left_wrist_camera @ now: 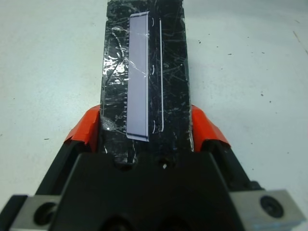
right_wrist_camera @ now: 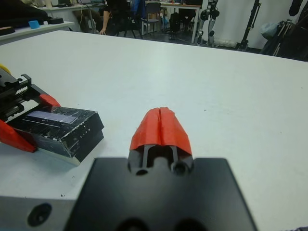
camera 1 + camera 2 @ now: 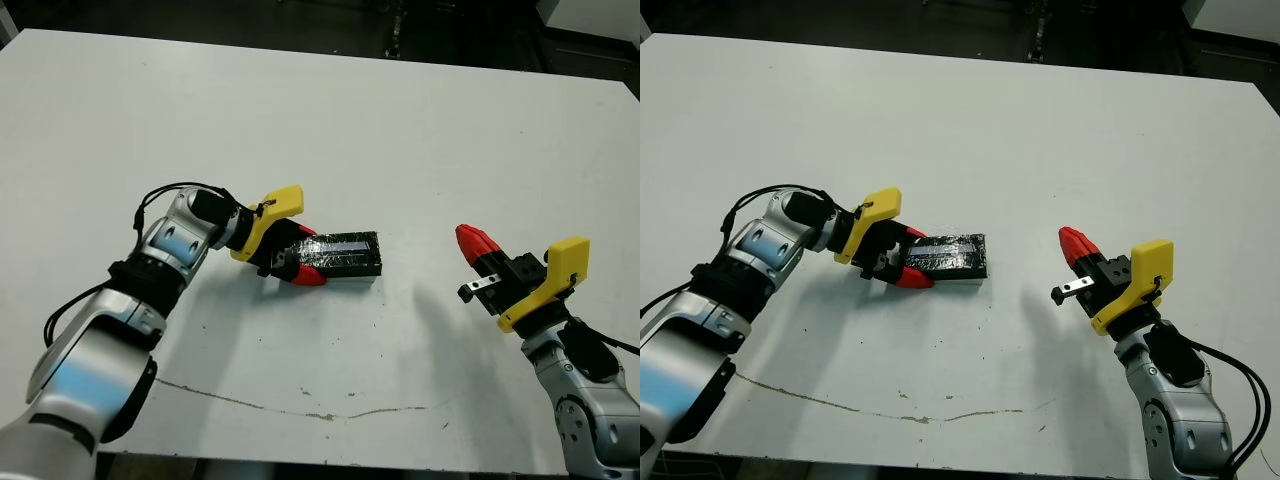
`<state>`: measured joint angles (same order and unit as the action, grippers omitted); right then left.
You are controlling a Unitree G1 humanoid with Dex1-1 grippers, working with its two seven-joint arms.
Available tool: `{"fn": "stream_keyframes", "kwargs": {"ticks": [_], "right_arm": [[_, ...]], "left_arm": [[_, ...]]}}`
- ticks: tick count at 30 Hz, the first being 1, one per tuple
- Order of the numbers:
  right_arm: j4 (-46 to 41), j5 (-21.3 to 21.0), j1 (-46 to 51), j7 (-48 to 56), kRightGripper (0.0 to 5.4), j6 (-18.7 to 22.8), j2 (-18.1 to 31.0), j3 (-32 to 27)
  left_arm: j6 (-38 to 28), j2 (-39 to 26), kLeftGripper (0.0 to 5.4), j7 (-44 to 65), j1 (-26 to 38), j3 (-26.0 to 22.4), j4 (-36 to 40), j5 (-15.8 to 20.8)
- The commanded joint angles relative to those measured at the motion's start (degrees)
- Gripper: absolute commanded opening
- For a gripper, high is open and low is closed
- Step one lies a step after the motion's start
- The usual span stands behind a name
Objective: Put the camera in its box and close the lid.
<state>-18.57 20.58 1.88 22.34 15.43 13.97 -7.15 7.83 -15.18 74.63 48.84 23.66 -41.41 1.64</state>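
The glossy black lid with a pale stripe lies flat on the table, left of centre. It sits on the box, of which only a pale lower edge shows. The camera is hidden. My left gripper is shut on the lid's near end, one red fingertip pressed against each long side. My right gripper hovers to the right of the lid, well apart from it. Its red fingertips are shut together and hold nothing.
A thin dark scuff line runs across the white table near its front edge. Chairs and stands are beyond the far edge. Open table surface lies between the two grippers and behind the lid.
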Motion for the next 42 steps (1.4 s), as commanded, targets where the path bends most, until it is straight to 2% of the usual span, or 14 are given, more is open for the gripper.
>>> {"fn": "stream_keyframes", "kwargs": {"ticks": [1, 5, 14, 17, 21, 29, 36, 42], "right_arm": [[-0.5, -0.1, 0.8, -0.6, 0.0, 0.4, 0.5, -0.3], [-0.5, 0.3, 0.9, -0.5, 0.0, 0.4, 0.3, -0.3], [-0.9, -0.2, 1.3, -1.0, 0.0, 0.3, 0.2, -0.1], [-0.7, 0.0, 1.2, -0.7, 0.0, 0.2, 0.3, -0.2], [-0.3, 0.7, 1.1, -0.1, 0.0, 0.0, 0.2, -0.3], [-0.5, 0.0, 1.1, -0.6, 0.0, 0.1, 0.1, 0.0], [-0.8, -0.2, 1.3, -0.9, 0.0, 0.6, 0.2, 0.1], [-0.8, 0.0, 1.2, -0.9, 0.0, 0.5, 0.3, -0.1]], "left_arm": [[1.2, 4.5, 3.19, -2.2, -2.3, 3.5, -2.1, -3.5], [0.9, 4.2, 3.19, -3.3, -3.0, 3.9, -0.7, -4.4], [0.2, 2.6, 4.46, -7.5, -5.8, 3.7, 5.5, -5.9], [-0.6, 1.6, 4.84, -7.8, -6.7, 3.4, 6.9, -5.6], [2.0, -0.1, 5.35, -6.6, -7.9, 2.5, 10.0, -3.9], [2.3, -4.4, 5.39, -5.1, -10.5, 1.6, 14.8, -2.5], [2.4, -6.8, 5.39, -2.9, -12.0, -1.1, 16.4, 1.5], [6.4, -11.0, 5.39, -0.7, -13.0, -3.5, 18.3, 3.9]]}}
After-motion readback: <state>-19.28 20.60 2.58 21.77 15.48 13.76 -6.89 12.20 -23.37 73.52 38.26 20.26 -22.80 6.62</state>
